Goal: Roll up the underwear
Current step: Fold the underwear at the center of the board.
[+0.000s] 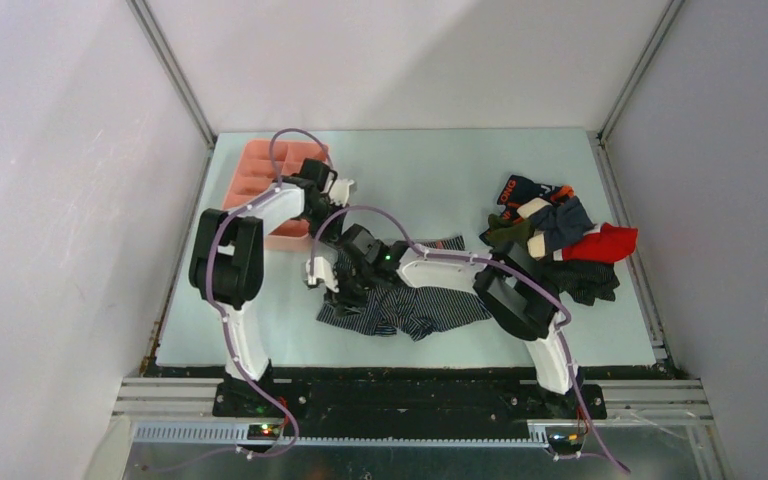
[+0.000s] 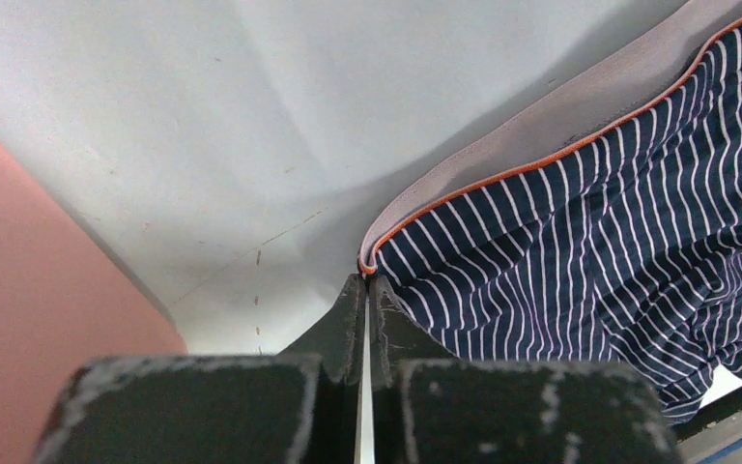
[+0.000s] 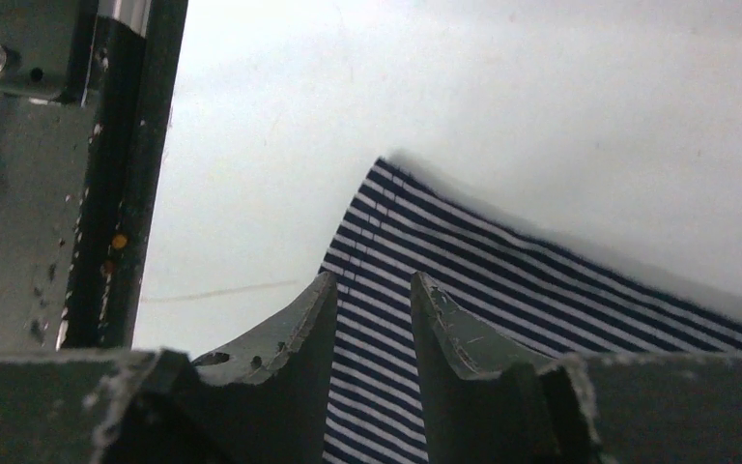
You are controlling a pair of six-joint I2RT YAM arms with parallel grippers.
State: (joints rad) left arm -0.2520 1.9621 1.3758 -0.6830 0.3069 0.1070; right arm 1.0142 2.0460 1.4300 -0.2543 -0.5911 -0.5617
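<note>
This looks like a robotics lab test cell: plain white panels (image 1: 400, 60) in aluminium framing (image 1: 173, 75) box in a pale table (image 1: 420, 170). A left arm (image 1: 230, 260) and a right arm (image 1: 520, 300), both cabled, are bolted to a black rail (image 1: 410, 400) at its near edge.

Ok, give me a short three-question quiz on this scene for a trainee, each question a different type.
1. True or false: the left gripper has its jaws spread wide beside the navy white-striped cloth brief.
2. Multiple choice: on which part of the pale table does the pile of mixed coloured cloth briefs lie? A) the robot's right side B) the robot's left side C) the centre, under the arms.
3. Short answer: what shows in the gap between the right gripper's fingers?
Key: 1 false, they are shut at its waistband corner. 2 A. 3 the striped brief.
</note>
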